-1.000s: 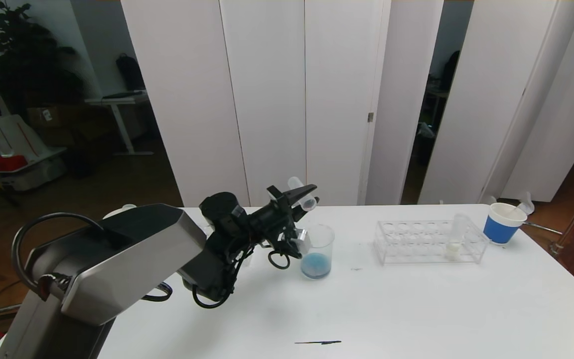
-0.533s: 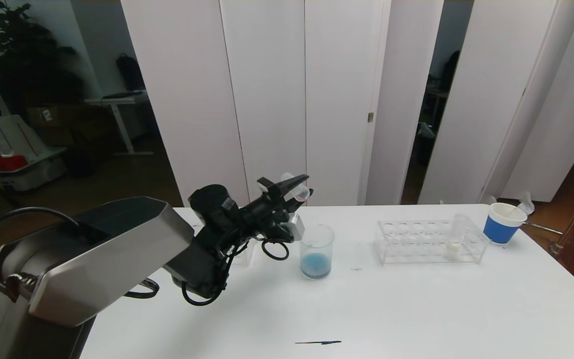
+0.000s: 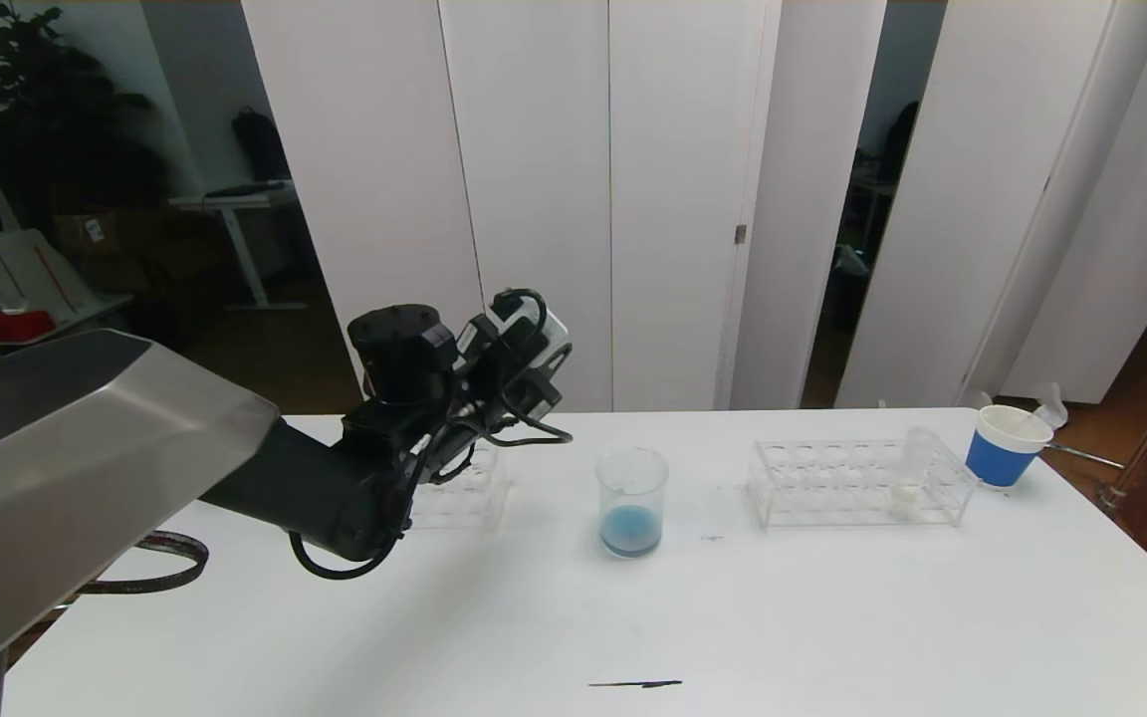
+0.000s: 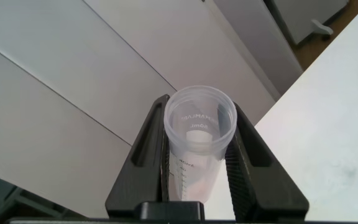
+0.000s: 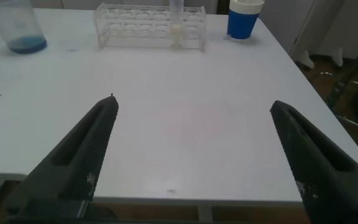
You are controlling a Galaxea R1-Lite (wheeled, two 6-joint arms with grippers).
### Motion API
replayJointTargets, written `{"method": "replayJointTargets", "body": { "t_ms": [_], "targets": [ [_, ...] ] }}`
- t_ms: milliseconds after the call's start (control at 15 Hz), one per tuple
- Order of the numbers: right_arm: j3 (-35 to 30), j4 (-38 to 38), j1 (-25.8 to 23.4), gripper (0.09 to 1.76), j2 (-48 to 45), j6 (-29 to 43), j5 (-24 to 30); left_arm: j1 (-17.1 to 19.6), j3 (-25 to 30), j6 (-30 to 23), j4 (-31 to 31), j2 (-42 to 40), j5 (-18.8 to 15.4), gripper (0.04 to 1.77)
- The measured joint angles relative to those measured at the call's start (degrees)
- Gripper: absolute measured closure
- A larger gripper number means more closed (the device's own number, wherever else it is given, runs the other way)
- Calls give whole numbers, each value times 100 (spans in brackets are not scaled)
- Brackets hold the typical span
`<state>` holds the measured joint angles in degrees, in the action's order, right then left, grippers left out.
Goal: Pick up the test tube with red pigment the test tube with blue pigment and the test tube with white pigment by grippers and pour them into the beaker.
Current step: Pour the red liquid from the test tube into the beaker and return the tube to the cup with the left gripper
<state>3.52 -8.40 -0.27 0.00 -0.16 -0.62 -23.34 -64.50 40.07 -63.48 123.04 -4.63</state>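
Swinging back from the beaker [image 3: 631, 501], my left end effector [image 4: 197, 155] grips the emptied tube [image 4: 196, 140]; white pigment tube [image 3: 908, 476] next.

At frame centre, the clear beaker [image 3: 631, 501] holds a bright blue layer at its bottom. The clear test tube with white pigment [image 3: 909, 476], centre right, is cream-white at its base; the paper cup [image 3: 1005, 444] beyond is white-rimmed with a blue band. The desk [image 3: 832, 617] is plain white.

On the white desk [image 3: 832, 617] we saw a clear rack [image 3: 857, 485] toward the right, a blue-banded paper cup [image 3: 1007, 445] just beyond its right end, and a thin dark streak [image 3: 635, 684] near the front edge.
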Motion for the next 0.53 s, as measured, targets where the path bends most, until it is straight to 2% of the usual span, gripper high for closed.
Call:
{"method": "replayJointTargets", "body": {
  "t_ms": [133,400,533],
  "targets": [
    [0,0,0,10,0,0,0,-96,-13,-989,681,-407,621,121],
    [0,0,0,10,0,0,0,-151,50,-2582,1687,-1221,1196,121],
    [0,-2,0,10,0,-2,2,-165,180,-3311,2126,-1607,1615,121]
  ]
}}
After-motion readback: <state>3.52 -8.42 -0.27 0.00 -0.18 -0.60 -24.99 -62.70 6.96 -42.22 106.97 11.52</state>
